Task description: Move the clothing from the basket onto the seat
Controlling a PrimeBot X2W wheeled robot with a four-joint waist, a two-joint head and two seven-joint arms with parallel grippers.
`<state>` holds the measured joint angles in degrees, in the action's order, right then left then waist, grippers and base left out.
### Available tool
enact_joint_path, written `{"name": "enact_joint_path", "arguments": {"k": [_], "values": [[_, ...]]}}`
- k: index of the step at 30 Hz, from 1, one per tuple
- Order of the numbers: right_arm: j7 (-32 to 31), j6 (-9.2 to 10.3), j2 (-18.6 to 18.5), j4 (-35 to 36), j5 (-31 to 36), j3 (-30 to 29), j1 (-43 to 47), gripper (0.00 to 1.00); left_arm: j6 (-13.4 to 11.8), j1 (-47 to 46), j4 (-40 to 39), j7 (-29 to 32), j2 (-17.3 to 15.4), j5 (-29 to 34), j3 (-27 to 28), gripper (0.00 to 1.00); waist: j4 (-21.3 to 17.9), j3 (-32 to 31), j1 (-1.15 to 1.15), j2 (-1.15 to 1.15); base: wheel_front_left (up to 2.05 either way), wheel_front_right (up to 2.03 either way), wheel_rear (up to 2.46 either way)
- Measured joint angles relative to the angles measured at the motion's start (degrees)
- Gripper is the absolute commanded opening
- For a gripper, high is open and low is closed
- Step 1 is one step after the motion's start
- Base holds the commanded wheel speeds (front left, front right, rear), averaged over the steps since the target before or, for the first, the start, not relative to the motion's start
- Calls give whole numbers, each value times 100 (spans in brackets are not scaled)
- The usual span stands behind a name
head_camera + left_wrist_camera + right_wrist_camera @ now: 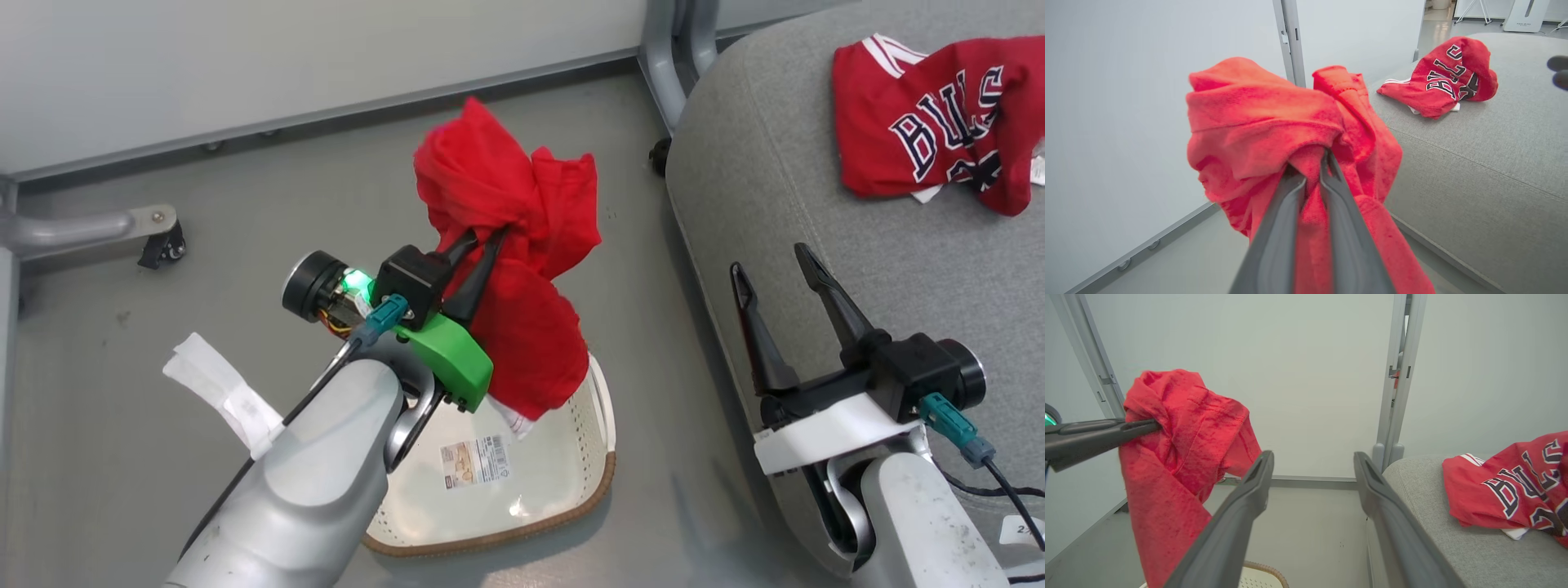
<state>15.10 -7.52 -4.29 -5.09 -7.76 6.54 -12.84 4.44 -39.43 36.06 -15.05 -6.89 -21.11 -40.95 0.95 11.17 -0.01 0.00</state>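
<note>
Head view, nearest first. The basket sits on the floor at 6 o'clock: cream, perforated, brown rim, with a label sticker on its bare bottom. The left forearm crosses the basket's 9 o'clock side.

Left pincer is above the basket, pointing toward 1 o'clock, fingers nearly together and clamped on a fold of the red garment. The garment is held up in the air, bunched over the fingertips. Its lower end, with a bit of white trim, dangles over the basket's far half; can't tell whether it touches the basket wall.

Right pincer is at 4 o'clock, fingers spread wide with nothing between them, over the near edge of the seat. The seat is grey woven fabric, runs from 2 to 4 o'clock, and sits just beside the basket.

Farther back, the jersey lies crumpled on the seat at 2 o'clock, "BULLS" lettering facing up, well apart from both pincers.

Farthest is the pale wall panel across 12 o'clock, with grey frame legs at its foot.
</note>
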Motion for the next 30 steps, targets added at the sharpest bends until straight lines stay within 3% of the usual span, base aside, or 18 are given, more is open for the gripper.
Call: {"name": "enact_joint_path", "arguments": {"k": [11, 21, 30], "values": [[0, 1, 80, 47, -36, -19, 294, 100, -33, -112, -1202, -8, 101, 123, 438, 0, 82, -458, 0, 0, 0, 0, 0], [0, 1, 101, 366, -43, -2, 333, 100, -42, -277, -1569, -8, 116, 261, 430, 0, 31, -509, 0, 0, 0, 0, 0], [0, 1, -101, 843, 2, 723, 103, 100, -53, -279, -1610, -5, 100, 258, 357, 0, 59, -493, 0, 0, 0, 0, 0]]}}
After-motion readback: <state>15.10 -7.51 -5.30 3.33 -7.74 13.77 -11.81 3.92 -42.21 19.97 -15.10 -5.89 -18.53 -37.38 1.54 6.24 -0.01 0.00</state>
